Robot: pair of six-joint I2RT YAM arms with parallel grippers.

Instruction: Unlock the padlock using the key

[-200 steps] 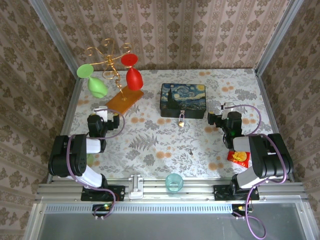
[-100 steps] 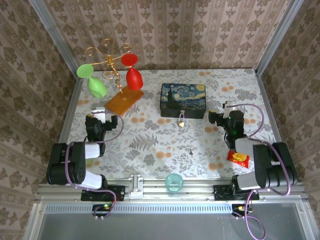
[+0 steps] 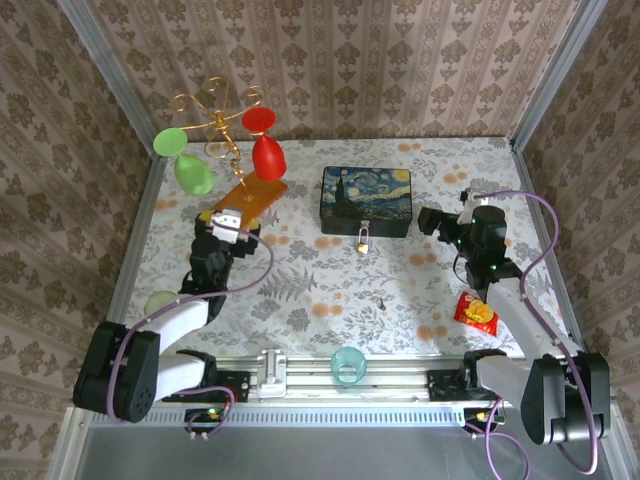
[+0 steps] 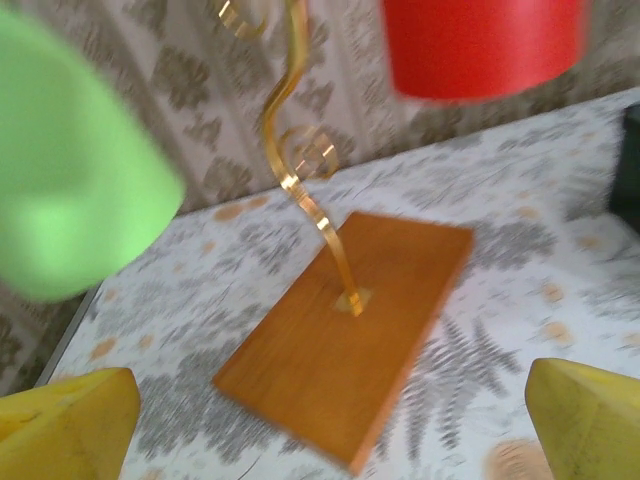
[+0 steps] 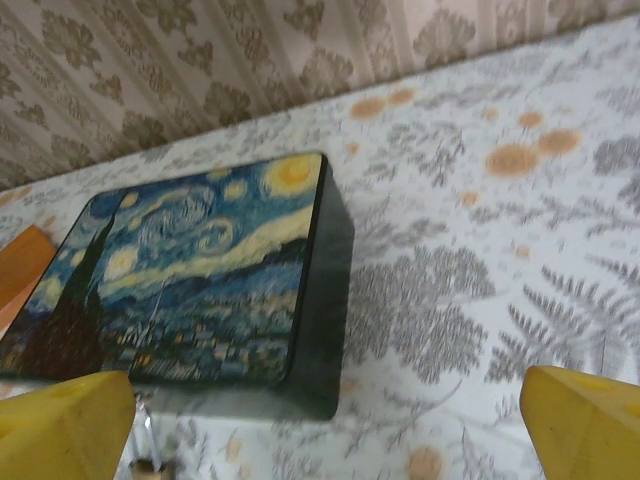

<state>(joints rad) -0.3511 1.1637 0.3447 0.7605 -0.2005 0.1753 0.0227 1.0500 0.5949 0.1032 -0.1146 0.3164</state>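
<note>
Since the key [image 3: 383, 300] is just a dark speck nearest the arms' bases (too small to tell which way its length runs), what matters is it lies toward the bases & left of the right claw [image 3: 433, 222], spread wide w/ nothing in it. Left claw [image 3: 228, 222], also wide & empty, is well apart, by the wooden stand [image 3: 250, 200]. Farther back, the padlock [image 3: 362, 240] sits at the front of the painted box [image 3: 366, 198], between both claws; right arm's nearer, I'd say.

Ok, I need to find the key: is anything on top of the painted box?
Nothing lies on the painted box; its lid is bare. The padlock sits at its front edge. The lid is shut, so the inside is hidden.
</note>
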